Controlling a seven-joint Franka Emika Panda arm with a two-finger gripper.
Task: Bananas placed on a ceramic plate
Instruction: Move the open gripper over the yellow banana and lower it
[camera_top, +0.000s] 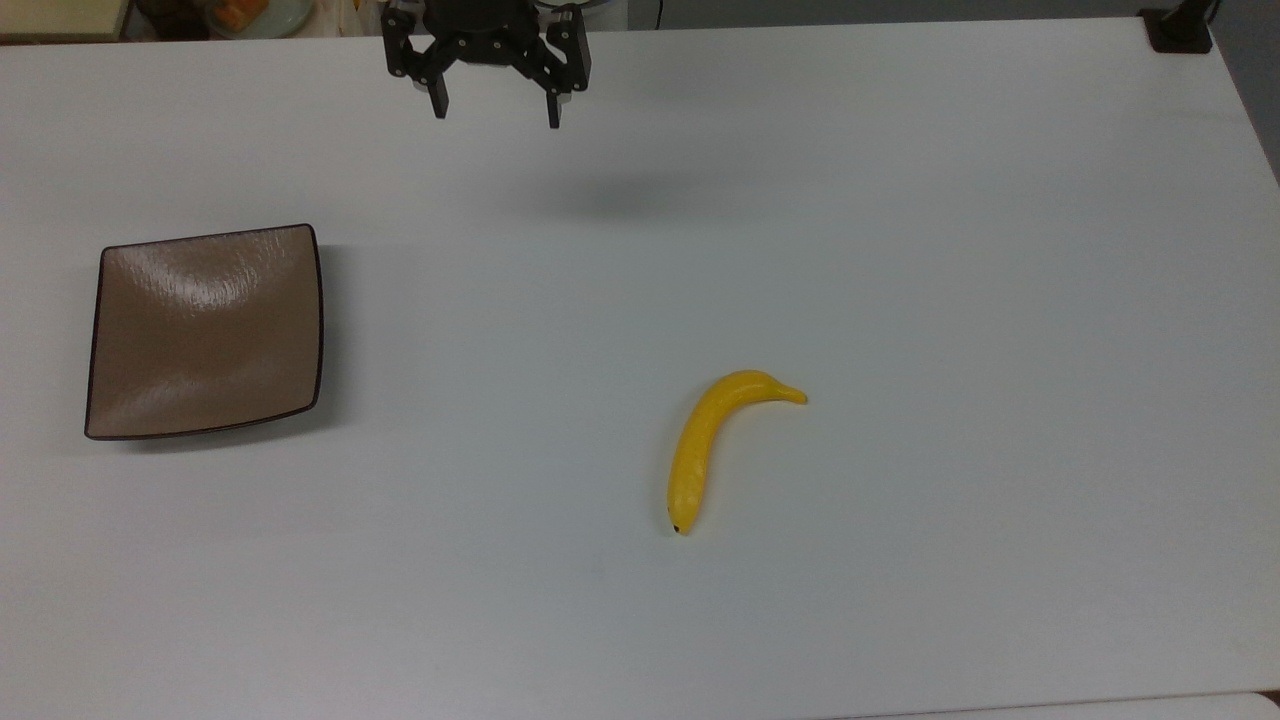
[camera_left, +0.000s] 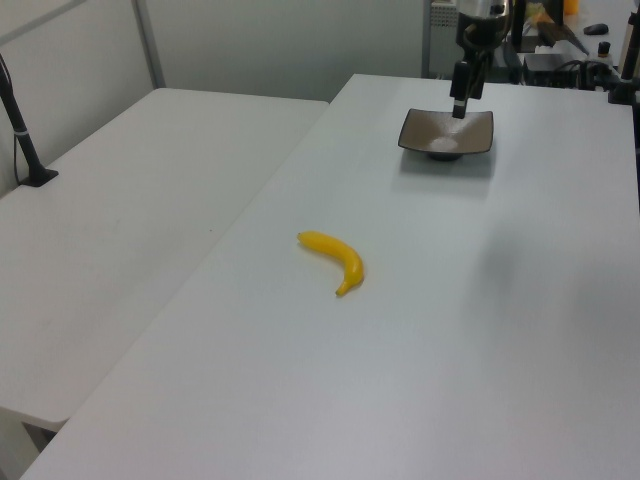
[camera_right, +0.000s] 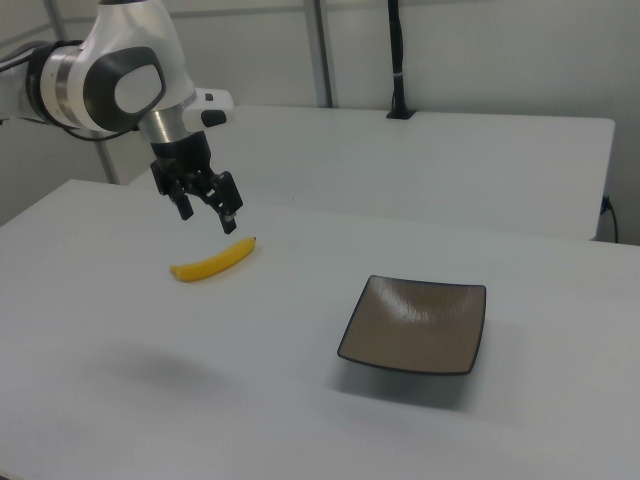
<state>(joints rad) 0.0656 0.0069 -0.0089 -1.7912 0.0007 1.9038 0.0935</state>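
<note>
- So the banana (camera_top: 703, 447) is lying flat on the white desk (camera_top: 900, 250), roughly mid-desk and a bit toward the near edge in the top view. Stem points to the top view's right, dark tip toward the near edge.
- The ceramic plate (camera_top: 205, 330) sits by the desk's edge on the top view's left, well apart from the banana, and there's nothing on it yet.
- The gripper (camera_top: 495, 110) hangs in the air over the far edge of the desk in the top view, jaws spread wide, holding nothing. It's well apart from both banana and plate.
- Handling guess: looks light, smooth and kinda glossy, so probably a bit slippery. Can't tell if it's real fruit or a stiff plastic one, so I'd squeeze gently either way.
- Where I'd grab: across the thick middle of the curve, fingers either side of the body. The stem and tip taper, so a pinch there could let it swing or slide out.
- The jaws would likely need turning to sit square across the banana, since it lies at a slant to the desk's edges.
- The plate looks glossy and shallow with curved edges, so I'd set the banana down low near its middle, not drop it.
</note>
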